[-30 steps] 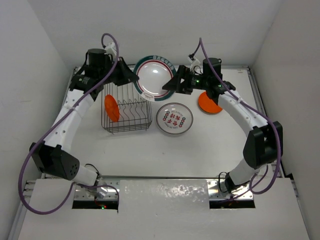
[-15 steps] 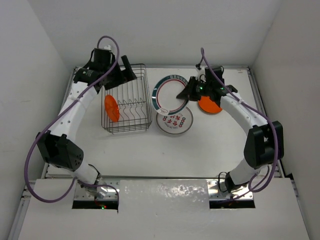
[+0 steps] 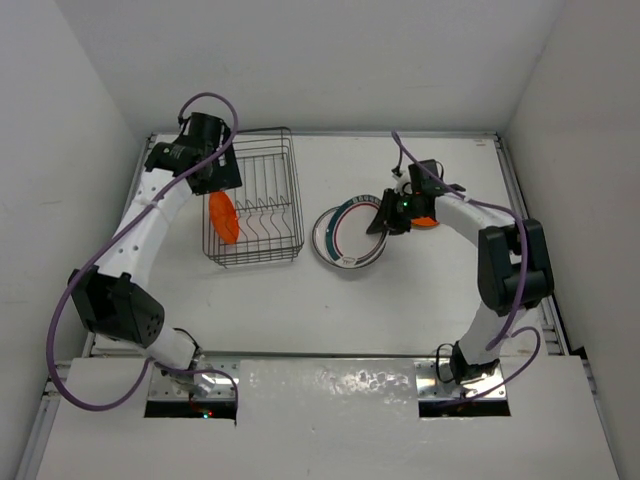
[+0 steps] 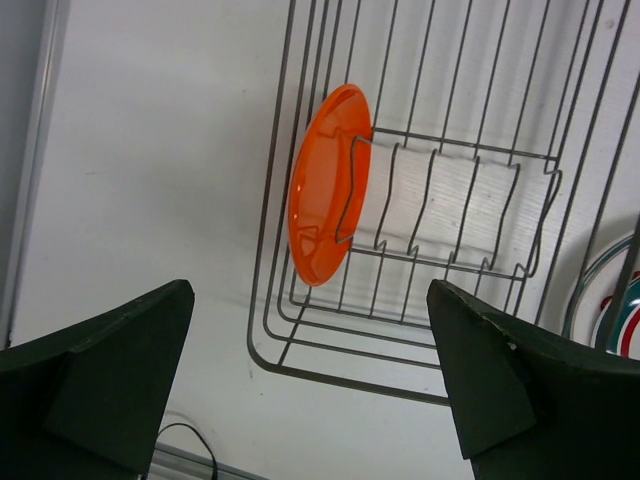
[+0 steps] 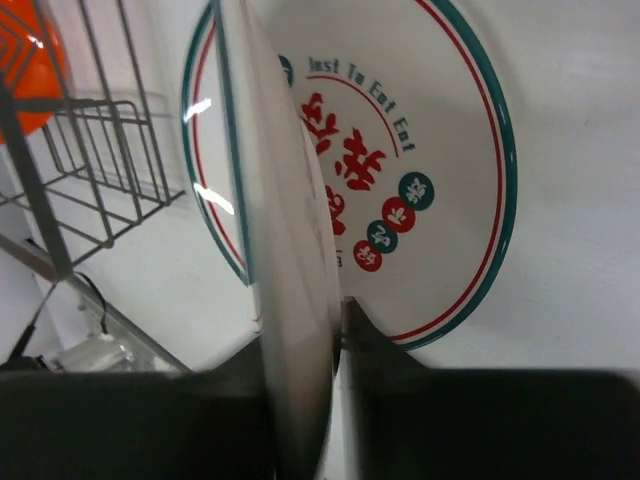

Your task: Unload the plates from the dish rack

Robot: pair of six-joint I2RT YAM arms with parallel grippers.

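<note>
My right gripper (image 3: 381,218) is shut on the rim of the larger white plate with the teal-and-red rim (image 5: 288,260). The plate tilts edge-on just above the white plate with red motifs (image 5: 400,150), which lies flat on the table right of the dish rack (image 3: 255,200). One small orange plate (image 4: 325,185) stands upright in the rack's left slot. My left gripper (image 4: 310,400) hangs open above the rack's near-left corner, holding nothing. A second orange plate (image 3: 426,214) lies flat on the table behind my right wrist.
Walls close in the table on the left, back and right. A raised rail (image 3: 515,190) runs along the right edge. The rack's remaining divider prongs (image 4: 450,210) hold nothing.
My left gripper let go of the teal-and-red rimmed plate and swung back over the rack. My right gripper shut on that plate and carried it down over the motif plate.
</note>
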